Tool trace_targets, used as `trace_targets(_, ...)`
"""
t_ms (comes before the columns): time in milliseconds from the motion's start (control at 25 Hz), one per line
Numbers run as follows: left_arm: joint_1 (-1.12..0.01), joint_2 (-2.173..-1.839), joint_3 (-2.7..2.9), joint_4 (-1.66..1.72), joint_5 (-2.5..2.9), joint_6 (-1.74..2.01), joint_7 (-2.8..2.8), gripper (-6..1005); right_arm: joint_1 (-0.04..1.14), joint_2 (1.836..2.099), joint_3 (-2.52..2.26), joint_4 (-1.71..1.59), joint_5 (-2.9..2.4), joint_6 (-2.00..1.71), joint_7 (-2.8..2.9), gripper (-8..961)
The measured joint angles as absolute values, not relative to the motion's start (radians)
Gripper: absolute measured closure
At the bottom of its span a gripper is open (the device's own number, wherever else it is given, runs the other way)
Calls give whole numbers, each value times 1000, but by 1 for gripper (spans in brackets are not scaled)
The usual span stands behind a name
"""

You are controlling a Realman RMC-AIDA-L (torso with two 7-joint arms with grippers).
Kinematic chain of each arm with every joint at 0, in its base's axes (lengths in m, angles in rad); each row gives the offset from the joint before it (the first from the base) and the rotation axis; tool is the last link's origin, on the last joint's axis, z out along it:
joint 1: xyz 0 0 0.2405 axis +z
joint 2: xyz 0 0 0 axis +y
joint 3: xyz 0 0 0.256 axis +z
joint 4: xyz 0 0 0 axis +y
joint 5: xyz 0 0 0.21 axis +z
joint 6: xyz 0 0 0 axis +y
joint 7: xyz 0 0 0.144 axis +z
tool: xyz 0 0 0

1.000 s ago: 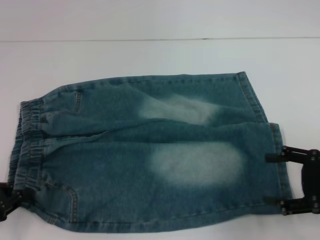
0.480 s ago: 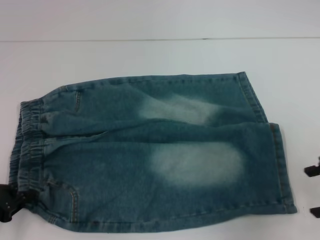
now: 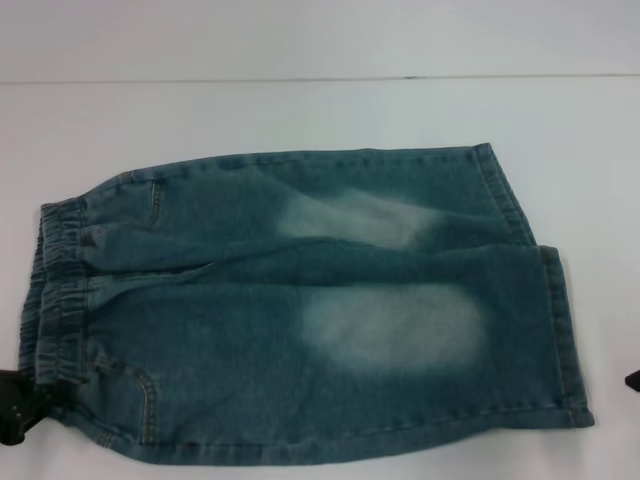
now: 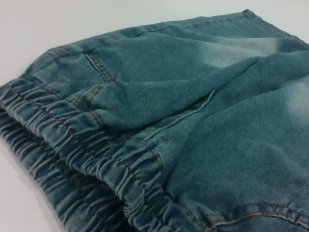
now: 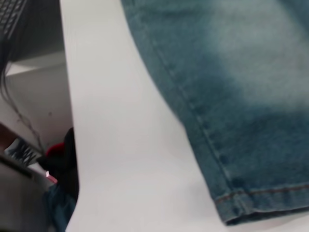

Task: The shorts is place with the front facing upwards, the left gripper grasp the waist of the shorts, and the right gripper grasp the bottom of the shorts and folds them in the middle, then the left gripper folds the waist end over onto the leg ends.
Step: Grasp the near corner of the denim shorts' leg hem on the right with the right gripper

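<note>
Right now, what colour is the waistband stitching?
Orange-brown thread on the waistband, clearest in the left wrist view.

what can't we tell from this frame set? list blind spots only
- Left hand: head view, cut off by the frame corner beside the waist of the shorts; finger state unreadable. Left wrist view shows no fingers.
- Right hand: head view, only a sliver at the frame edge, apart from the leg ends; state unreadable.
- Shorts: lower layer hidden under the top layer.
</note>
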State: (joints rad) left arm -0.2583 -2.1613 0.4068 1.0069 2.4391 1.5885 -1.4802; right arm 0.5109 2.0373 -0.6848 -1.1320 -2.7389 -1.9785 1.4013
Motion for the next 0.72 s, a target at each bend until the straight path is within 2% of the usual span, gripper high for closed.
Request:
trace_targets(200,-261,-2161,407,1006,2439,1587,-1480,950,510,2061,-739,-1131,-2766,-1964,1425,43)
trace_targets(280,-261,-2161,407,1006,2439,1587,-1482,950,512,2068,-751,-1131,-2773,-1958,1432,71)
trace_targets(400,-261,-2160,407,1006,2439,1581,-1484,950,514,2072,-764,-1132,-2776,-1947,1444,112)
trace_targets(720,-258,-2161,406,994,2441,1564,-1485,951,523,2086,-807,-1130,-2793,-1916,1482,123)
